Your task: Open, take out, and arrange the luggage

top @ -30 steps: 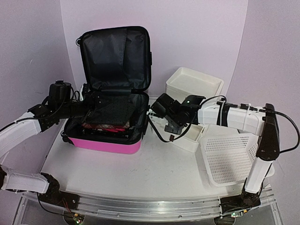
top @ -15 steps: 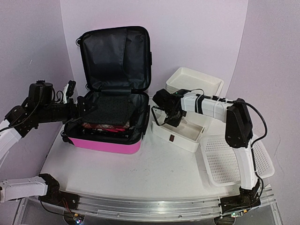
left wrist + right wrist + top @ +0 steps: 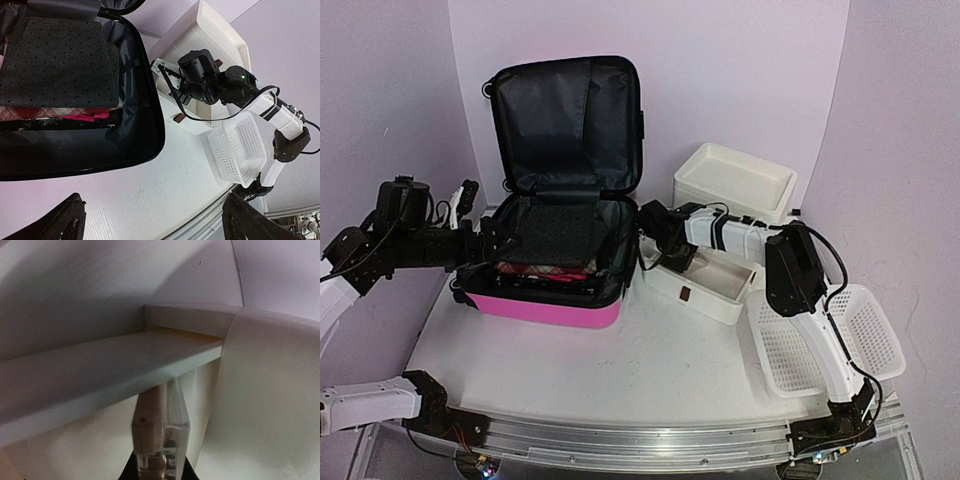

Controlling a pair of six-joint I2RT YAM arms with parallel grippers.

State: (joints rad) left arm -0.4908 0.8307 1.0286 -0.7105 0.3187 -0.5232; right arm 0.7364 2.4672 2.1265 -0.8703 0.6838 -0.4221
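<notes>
From above, you see the suitcase [image 3: 545, 305] lying open at ten o'clock on the table [image 3: 620, 370], its lid upright and a dark dotted cloth [image 3: 555, 232] folded on top of the packed things. Your left gripper [image 3: 488, 232] hangs at the suitcase's nine o'clock edge, jaws spread wide and holding nothing. Your right gripper [image 3: 670, 255] dips at the nine o'clock end of a white drawer [image 3: 710, 290], which sits just beside the suitcase at its three o'clock. A white stack [image 3: 735, 180] stands at one o'clock and a basket [image 3: 830, 340] at four. Through the left wrist you look across the suitcase's black rim to plaid and pink layers [image 3: 50, 111] under the cloth, with the black fingertips [image 3: 65, 225] far apart at the bottom corners. Through the right wrist the clear fingers [image 3: 160, 440] are nearly together beneath a white ledge [image 3: 100, 380], with something thin between them.
</notes>
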